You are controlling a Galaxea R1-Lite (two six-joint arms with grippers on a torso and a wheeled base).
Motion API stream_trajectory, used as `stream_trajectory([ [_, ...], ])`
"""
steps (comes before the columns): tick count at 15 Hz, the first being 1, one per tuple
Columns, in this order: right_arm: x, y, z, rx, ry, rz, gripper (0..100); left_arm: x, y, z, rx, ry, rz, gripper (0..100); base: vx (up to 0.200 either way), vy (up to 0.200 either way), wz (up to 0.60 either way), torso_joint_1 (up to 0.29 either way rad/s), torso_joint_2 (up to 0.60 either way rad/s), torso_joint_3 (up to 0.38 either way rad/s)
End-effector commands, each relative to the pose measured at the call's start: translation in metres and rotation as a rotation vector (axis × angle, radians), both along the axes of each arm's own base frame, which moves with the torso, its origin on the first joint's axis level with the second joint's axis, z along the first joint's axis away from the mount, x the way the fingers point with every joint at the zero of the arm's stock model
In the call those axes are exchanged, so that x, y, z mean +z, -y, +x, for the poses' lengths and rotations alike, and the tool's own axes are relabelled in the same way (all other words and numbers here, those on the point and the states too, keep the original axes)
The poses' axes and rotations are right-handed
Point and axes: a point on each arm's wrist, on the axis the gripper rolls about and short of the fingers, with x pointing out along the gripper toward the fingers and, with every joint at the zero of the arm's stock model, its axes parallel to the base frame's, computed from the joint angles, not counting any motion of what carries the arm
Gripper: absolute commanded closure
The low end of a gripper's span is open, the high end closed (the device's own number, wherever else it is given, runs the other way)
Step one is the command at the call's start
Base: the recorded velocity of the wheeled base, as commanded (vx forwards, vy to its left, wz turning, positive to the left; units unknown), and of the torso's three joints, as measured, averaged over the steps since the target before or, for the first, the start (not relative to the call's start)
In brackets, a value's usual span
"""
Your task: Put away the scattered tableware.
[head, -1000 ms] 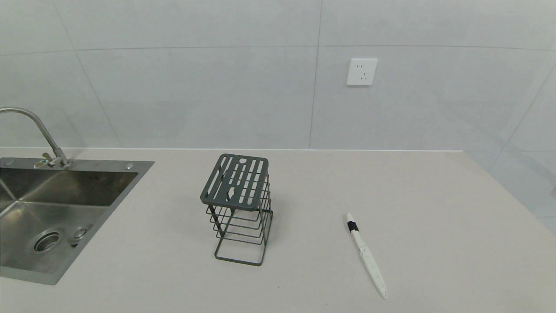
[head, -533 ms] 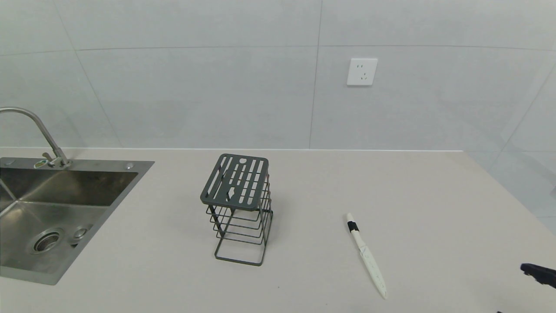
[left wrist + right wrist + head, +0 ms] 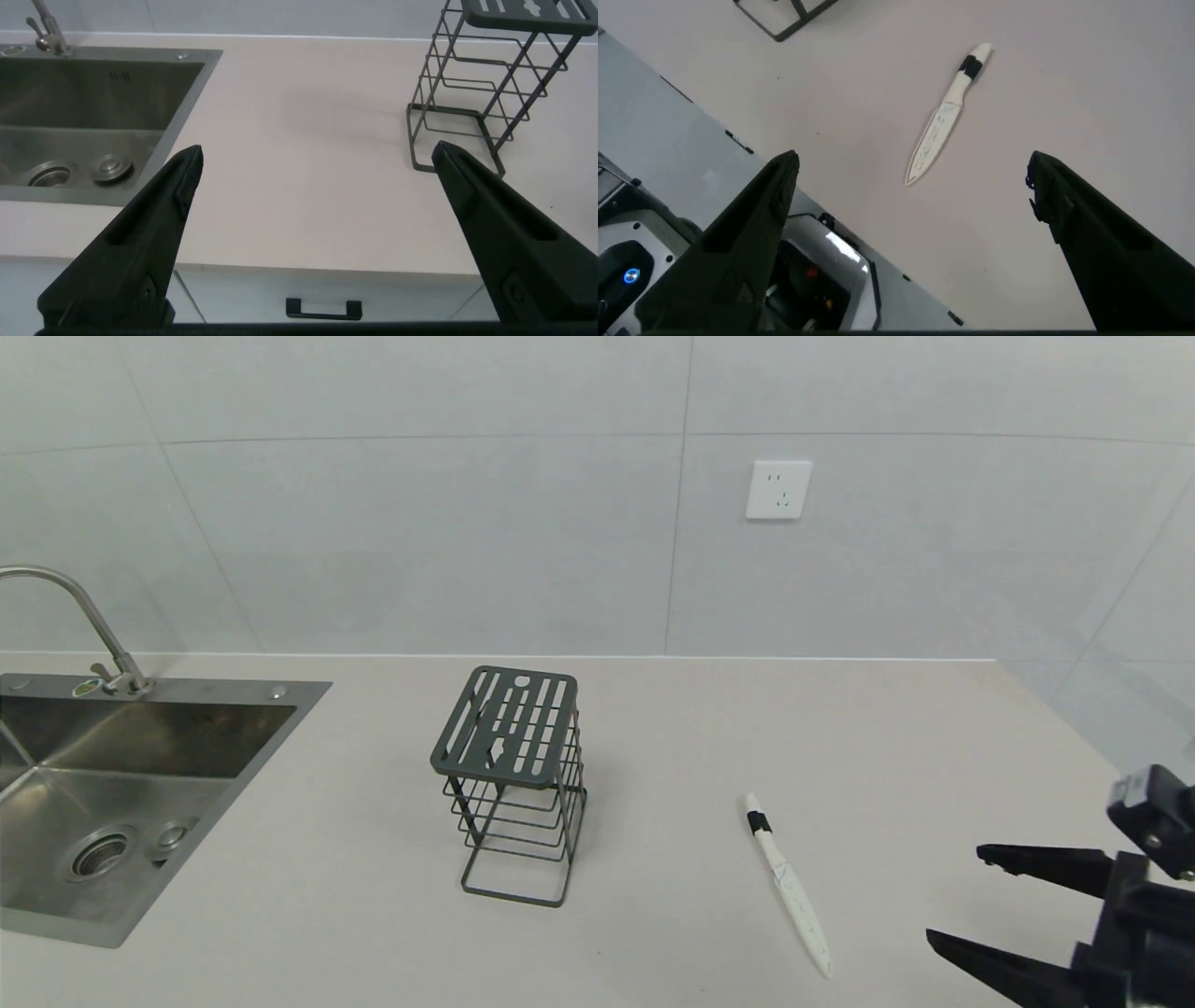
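A white knife (image 3: 787, 884) with a black band near its handle end lies flat on the pale counter (image 3: 840, 756), right of a dark wire knife rack (image 3: 512, 780) with a slotted top. My right gripper (image 3: 952, 896) hangs open at the right, its two black fingers pointing toward the knife, a short way off. From the right wrist the knife (image 3: 947, 117) lies between and beyond the open right gripper (image 3: 910, 168). My left gripper (image 3: 313, 159) is open over the counter's front edge, with the rack (image 3: 495, 84) farther off.
A steel sink (image 3: 103, 784) with a curved tap (image 3: 84, 616) is set into the counter at the left. A wall socket (image 3: 778, 490) sits on the tiled wall. A cabinet handle (image 3: 323, 308) shows below the counter front edge.
My right gripper has come into the head view from the lower right, sinking and moving left toward the knife. The knife and rack have not moved.
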Motion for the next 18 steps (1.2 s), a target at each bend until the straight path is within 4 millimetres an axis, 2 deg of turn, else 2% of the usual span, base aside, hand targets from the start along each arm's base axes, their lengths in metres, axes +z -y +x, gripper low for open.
stream_trajectory([
  [1,-0.018,-0.009,0.025,0.022,-0.089,-0.024,0,0.000,0.000,0.000,0.000,0.001,0.000,0,0.000,0.000,0.00,0.000,0.00,0.000],
  [3,-0.027,-0.017,0.043,0.023,-0.088,-0.040,0,0.000,0.000,0.000,0.000,0.001,0.000,0,0.000,0.000,0.00,0.000,0.00,0.000],
  [7,-0.036,-0.024,0.065,-0.031,-0.103,-0.088,0,0.000,0.000,0.000,0.000,0.001,0.000,0,0.000,0.000,0.00,0.000,0.00,0.000],
  [10,-0.045,-0.030,0.070,-0.161,-0.145,-0.148,0,0.000,0.000,0.000,0.000,-0.001,0.000,0,0.000,0.000,0.00,0.000,0.00,0.000],
  [14,-0.059,-0.053,0.081,-0.226,-0.207,-0.167,0,0.000,0.000,0.000,0.000,0.001,0.000,0,0.000,0.000,0.00,0.000,0.00,0.000],
  [18,-0.069,-0.064,0.090,-0.203,-0.229,-0.190,0,0.000,0.000,0.000,-0.001,-0.001,-0.002,0,0.000,0.000,0.00,0.000,0.00,0.000],
])
